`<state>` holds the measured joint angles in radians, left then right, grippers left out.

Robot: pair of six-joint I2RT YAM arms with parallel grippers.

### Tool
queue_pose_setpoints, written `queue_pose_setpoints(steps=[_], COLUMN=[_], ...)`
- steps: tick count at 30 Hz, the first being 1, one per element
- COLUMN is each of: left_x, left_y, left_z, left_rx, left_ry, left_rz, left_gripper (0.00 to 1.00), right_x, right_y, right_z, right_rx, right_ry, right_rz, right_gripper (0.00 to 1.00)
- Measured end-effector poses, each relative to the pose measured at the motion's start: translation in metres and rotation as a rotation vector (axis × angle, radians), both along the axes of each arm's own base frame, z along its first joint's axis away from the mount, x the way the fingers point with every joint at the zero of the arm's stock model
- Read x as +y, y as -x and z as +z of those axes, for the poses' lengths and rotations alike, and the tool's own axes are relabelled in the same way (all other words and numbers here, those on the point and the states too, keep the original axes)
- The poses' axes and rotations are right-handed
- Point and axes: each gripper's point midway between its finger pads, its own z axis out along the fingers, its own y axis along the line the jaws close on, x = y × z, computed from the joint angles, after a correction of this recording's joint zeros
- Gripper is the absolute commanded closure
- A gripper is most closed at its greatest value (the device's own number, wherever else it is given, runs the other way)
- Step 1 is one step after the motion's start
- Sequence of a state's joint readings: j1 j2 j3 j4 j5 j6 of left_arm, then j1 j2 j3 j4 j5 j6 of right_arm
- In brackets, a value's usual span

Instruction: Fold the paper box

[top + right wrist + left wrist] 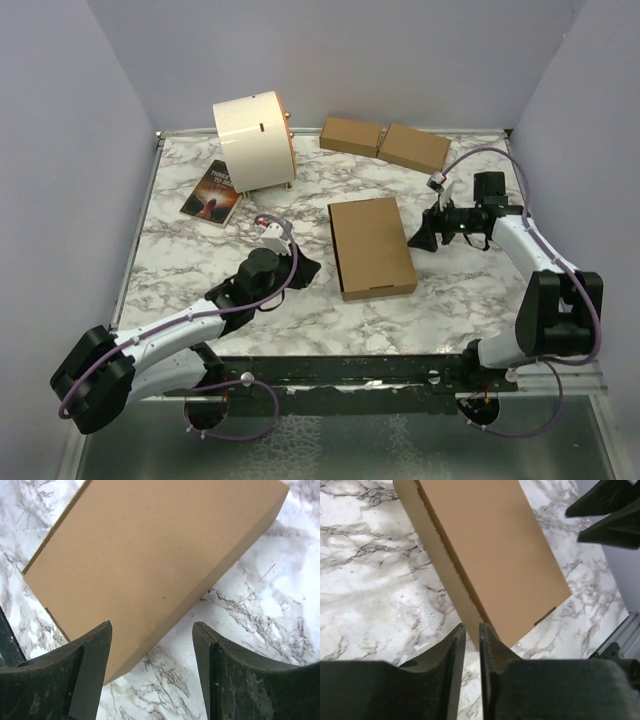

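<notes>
**Three views, one shared box**

Your top external camera sits high behind the near edge of the marble table (pixel 190 255), looking down and forward to the far edge. Your left wrist camera looks from close range past the almost-closed left gripper (pixel 472 627) onto the paper box (pixel 495 545) at the table's middle, facing the right edge. Your right wrist camera, just as close, looks between the spread fingers of the right gripper (pixel 152 626) onto the same box, facing the left edge. All three share that box.
</notes>
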<state>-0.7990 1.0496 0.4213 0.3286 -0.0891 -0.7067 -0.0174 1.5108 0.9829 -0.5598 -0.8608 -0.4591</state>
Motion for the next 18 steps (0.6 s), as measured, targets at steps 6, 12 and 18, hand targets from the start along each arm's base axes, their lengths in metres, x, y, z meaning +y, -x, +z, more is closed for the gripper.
queue_pose_setpoints(steps=[6,12,18], left_x=[0.013,0.008,-0.021], left_y=[0.017,0.036,0.043], left_z=[-0.03,-0.075,-0.096], left_rx=[0.082,0.219,0.296], left_ry=[-0.047,-0.109,-0.177], left_rz=[-0.007,-0.036,-0.075], left_gripper=[1.0,1.0,1.0], right_x=[-0.008,-0.036,-0.043], right_y=[0.013,0.022,0.047], right_z=[0.03,-0.006,-0.067], right_rx=[-0.171,-0.134,0.054], right_ry=[0.069,0.248,0.347], right_rz=[0.029,-0.027,-0.004], right_gripper=[0.77,0.92,0.94])
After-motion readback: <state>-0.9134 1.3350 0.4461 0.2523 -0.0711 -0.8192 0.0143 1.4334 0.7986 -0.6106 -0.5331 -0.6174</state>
